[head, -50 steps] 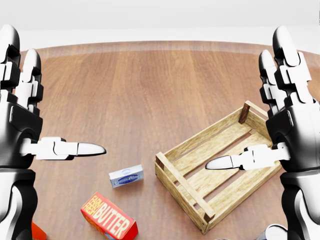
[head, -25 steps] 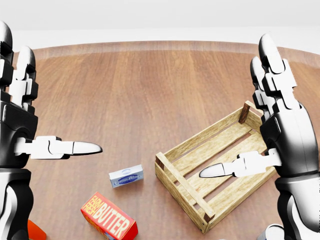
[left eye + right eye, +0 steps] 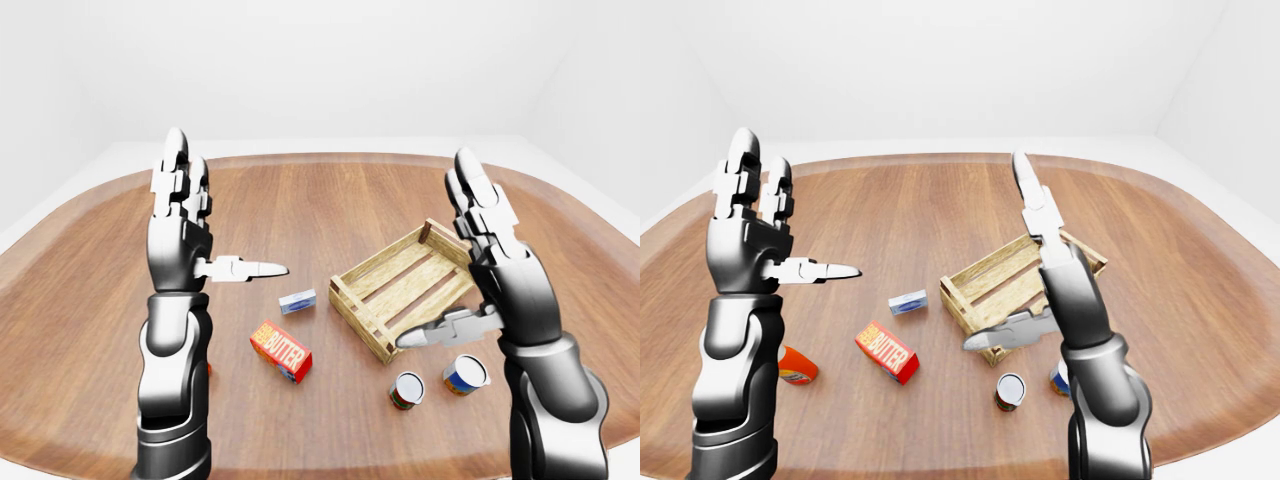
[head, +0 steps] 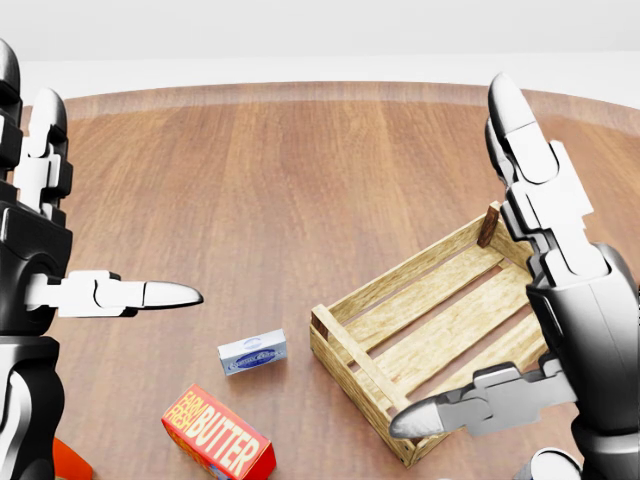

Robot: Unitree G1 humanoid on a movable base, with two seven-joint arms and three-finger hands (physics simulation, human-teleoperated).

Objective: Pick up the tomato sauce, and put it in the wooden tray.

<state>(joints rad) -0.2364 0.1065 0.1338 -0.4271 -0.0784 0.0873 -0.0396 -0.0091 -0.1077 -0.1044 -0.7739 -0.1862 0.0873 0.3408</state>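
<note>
The tomato sauce can point(image 3: 407, 390), with a red and green label, stands upright on the wooden table just below the wooden tray's point(image 3: 362, 320) near corner. The tray is empty. My right hand point(image 3: 440, 260) is open, fingers pointing up, raised above the tray's right side, with its thumb hanging over the near edge a little above the can. My left hand point(image 3: 215, 225) is open, raised at the left, far from the can. In the head view the tray point(image 4: 360, 365) shows at lower right under my right hand point(image 4: 460, 270).
A second can point(image 3: 465, 374) with a blue label stands right of the tomato sauce. A red butter box point(image 3: 281, 351) and a small blue-white box point(image 3: 297, 301) lie left of the tray. An orange bottle point(image 3: 795, 367) lies by my left arm.
My right hand has moved left and lower in the head view, its thumb dropping from over the tray's middle to its near edge. The left hand has barely shifted.
</note>
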